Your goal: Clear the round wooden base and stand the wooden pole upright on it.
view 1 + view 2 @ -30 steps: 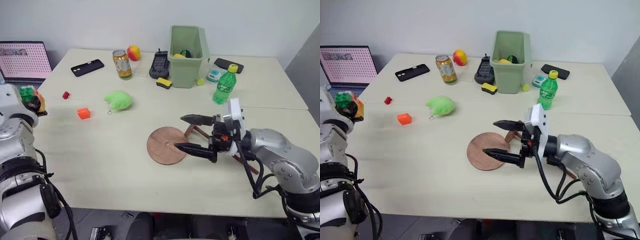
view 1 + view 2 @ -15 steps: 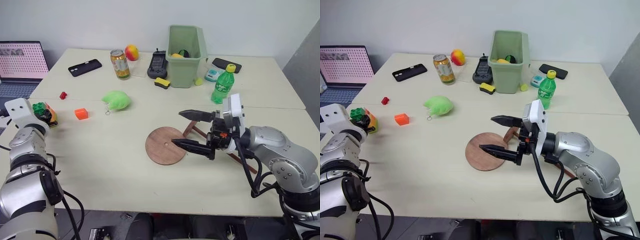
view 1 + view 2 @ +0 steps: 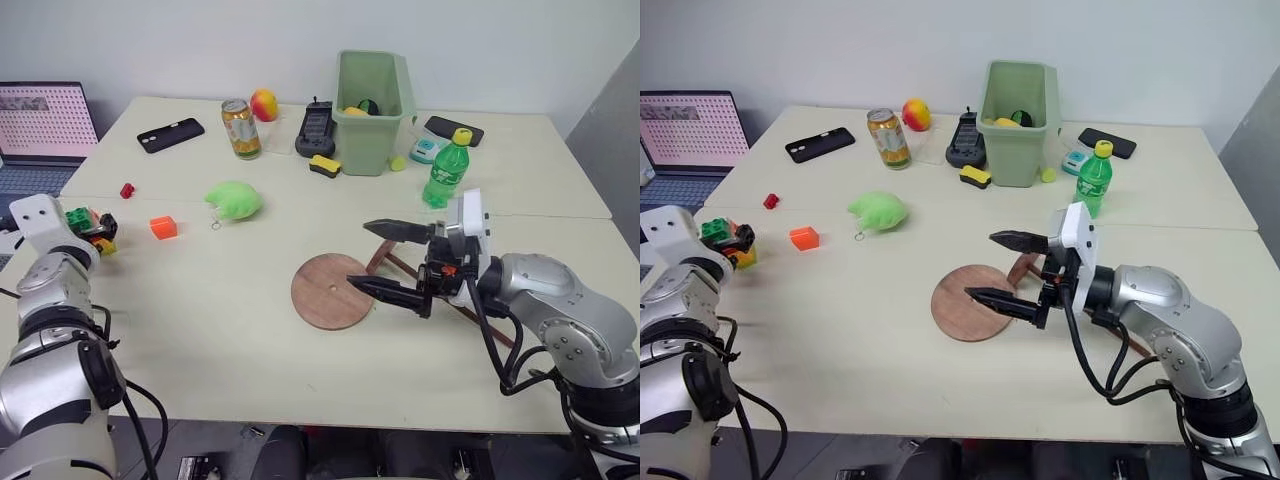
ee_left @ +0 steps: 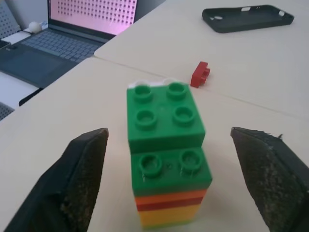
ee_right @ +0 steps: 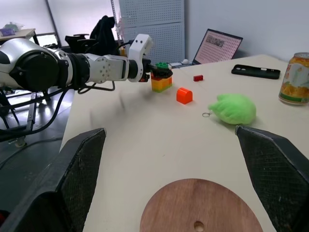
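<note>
left hand [image 4: 169, 183] open, fingers either side of block stack [image 4: 169, 154] | right hand [image 3: 385, 258] open, over edge of base [image 3: 330, 290] | pole [image 3: 440, 300] flat on surface [image 3: 220, 320]

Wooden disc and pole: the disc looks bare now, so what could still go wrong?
1. The pole lies flat behind the open right pincer, partly hidden by it, so a grasp may catch it off-centre.
2. The open left pincer flanks the block stack near the table edge; withdrawing carelessly could topple it.

Round wooden base [image 5: 198, 208] lies bare below the green plush [image 5: 233, 109].
</note>
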Robot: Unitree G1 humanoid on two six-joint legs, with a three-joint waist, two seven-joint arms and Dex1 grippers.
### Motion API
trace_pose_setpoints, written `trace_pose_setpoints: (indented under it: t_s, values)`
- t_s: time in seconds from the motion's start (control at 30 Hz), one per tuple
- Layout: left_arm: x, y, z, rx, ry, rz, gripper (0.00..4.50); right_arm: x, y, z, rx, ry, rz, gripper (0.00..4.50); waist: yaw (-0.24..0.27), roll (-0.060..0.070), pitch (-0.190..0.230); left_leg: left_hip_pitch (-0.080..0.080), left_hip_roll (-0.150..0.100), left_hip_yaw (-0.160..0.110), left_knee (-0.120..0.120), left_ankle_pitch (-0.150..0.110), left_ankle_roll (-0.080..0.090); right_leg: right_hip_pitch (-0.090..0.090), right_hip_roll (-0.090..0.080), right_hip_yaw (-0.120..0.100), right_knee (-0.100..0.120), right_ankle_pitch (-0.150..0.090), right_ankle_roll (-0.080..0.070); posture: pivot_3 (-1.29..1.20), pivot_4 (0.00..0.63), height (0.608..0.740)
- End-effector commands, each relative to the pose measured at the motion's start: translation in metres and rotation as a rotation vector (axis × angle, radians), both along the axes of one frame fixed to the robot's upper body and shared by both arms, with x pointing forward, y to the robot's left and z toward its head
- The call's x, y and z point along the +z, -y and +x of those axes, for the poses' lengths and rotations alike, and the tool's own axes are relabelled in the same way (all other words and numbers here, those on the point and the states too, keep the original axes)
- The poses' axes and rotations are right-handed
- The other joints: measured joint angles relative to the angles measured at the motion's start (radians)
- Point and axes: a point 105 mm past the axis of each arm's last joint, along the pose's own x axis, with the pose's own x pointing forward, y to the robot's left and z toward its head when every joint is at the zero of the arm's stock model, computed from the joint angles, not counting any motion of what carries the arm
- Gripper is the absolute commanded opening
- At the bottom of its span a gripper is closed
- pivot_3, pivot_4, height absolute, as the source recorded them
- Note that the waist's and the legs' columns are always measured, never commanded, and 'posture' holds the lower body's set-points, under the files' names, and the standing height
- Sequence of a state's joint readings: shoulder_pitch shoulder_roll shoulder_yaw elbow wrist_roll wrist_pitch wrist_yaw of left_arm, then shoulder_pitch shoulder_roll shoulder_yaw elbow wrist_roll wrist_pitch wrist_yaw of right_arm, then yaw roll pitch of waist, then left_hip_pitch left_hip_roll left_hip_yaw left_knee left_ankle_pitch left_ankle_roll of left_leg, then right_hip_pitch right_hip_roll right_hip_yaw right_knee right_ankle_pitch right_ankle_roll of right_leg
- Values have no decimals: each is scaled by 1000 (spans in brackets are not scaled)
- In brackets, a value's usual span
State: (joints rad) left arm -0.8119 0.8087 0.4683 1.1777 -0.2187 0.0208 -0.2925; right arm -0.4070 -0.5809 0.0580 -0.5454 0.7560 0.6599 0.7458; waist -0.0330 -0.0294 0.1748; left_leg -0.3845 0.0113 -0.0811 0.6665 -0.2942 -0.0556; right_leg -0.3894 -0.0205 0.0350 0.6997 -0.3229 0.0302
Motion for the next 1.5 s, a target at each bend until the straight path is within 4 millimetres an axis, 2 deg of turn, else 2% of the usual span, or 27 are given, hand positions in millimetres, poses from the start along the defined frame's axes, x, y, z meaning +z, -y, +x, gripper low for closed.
trace_pose_setpoints:
  t_s: [0.03, 0.13, 0.17, 0.2, 0.27, 0.33, 0.4, 0.43, 0.5, 0.6, 0.7, 0.77, 0.87, 1.03, 1.27, 1.5]
  values:
    - [52, -4, -12, -41, 96, 94, 4463, 7, 10, 3, -26, 44, 17, 4500, -1, 0, 0, 0, 1, 0, 0, 0, 0, 0, 0, 0, 0, 0, 0, 0, 150, 740]
    - [87, 11, -32, -84, 141, 195, 4463, 2, 16, 5, -43, 33, 8, 4500, -6, 0, 0, 0, 2, 0, -1, 0, 0, 0, 0, 4, 0, 0, 0, 0, 150, 740]
    - [97, 23, -35, -131, 152, 215, 4463, 2, 18, 6, -49, 29, 5, 4500, -5, 0, 0, 0, 2, 0, -1, 0, -1, 0, -1, 5, -1, 0, 0, 0, 150, 740]
    - [111, 47, -37, -236, 164, 251, 4463, 4, 22, 11, -66, 25, 2, 4500, -2, 0, 0, 0, 2, 0, -1, 0, -1, 0, -1, 5, 0, 0, 0, 0, 150, 740]
    - [125, 114, -37, -542, 175, 304, 4463, 15, 33, 24, -116, 18, 6, 4500, 1, 0, 0, 0, 2, -1, 0, 0, 0, 0, -1, 5, 0, 0, 0, 0, 150, 740]
    - [125, 151, -39, -700, 172, 298, 4463, 24, 40, 32, -142, -1, 20, 4500, 11, 0, 0, 0, 1, -1, 1, 0, 0, 1, -1, 4, 0, 0, 0, 0, 150, 740]
    - [117, 199, -44, -911, 164, 290, 4463, 27, 47, 38, -158, -26, -21, 4500, 16, 3, 0, 2, -2, -1, 1, 0, 0, 4, -2, 4, 0, 0, 0, 0, 150, 740]
    - [112, 227, -50, -1038, 163, 280, 4463, 28, 52, 41, -168, -42, -59, 4500, 17, 4, -1, 3, -2, 0, 1, 0, 0, 5, -2, 4, 0, 0, 0, 0, 150, 740]
    - [99, 267, -65, -1238, 146, 277, 4463, 33, 62, 46, -182, -92, -105, 4500, 16, 4, 0, 3, -2, 0, 1, 0, 0, 5, -2, 5, -1, 0, 0, 0, 150, 740]
    - [80, 297, -84, -1443, 100, 263, 4463, 33, 78, 53, -216, -227, -170, 4500, -1, 4, 0, 1, 0, 1, 1, 0, 0, 3, -1, 6, -1, 0, 0, 0, 150, 740]
    - [64, 315, -98, -1595, 59, 281, 4463, 7, 89, 51, -216, -351, -415, 4500, -9, 5, 1, 2, 1, 4, -2, 0, 1, 1, 2, 6, -2, 0, 0, 0, 150, 740]
    - [59, 321, -101, -1639, 44, 311, 4463, -2, 93, 61, -271, -388, -488, 4500, -14, 5, 1, 3, 1, 4, -3, 0, 1, 1, 3, 6, -2, 0, 0, 0, 150, 740]
    - [51, 329, -109, -1712, 14, 315, 4463, -11, 83, 65, -231, -480, -539, 4500, -18, 6, 1, 2, 1, 4, -2, 0, 1, 1, 3, 7, -1, 0, 0, 0, 150, 740]
    - [44, 324, -108, -1697, 11, 315, 4463, -26, 62, 87, -228, -536, -609, 4500, -22, 7, 2, 2, 1, 5, -1, 0, 1, 1, 2, 6, -2, 0, 0, 0, 150, 740]
    - [45, 328, -118, -1685, 28, 297, 4463, -49, 58, 95, -200, -568, -731, 4500, -3, 7, 2, -2, 1, 2, -1, 0, 1, 0, 0, 5, -4, 0, 0, 0, 150, 740]
    - [47, 329, -124, -1668, 30, 286, 4463, -66, 57, 100, -222, -677, -756, 4500, 0, 7, 2, -1, 1, 2, 0, 0, 1, 0, 0, 5, -2, 0, 0, 0, 150, 740]
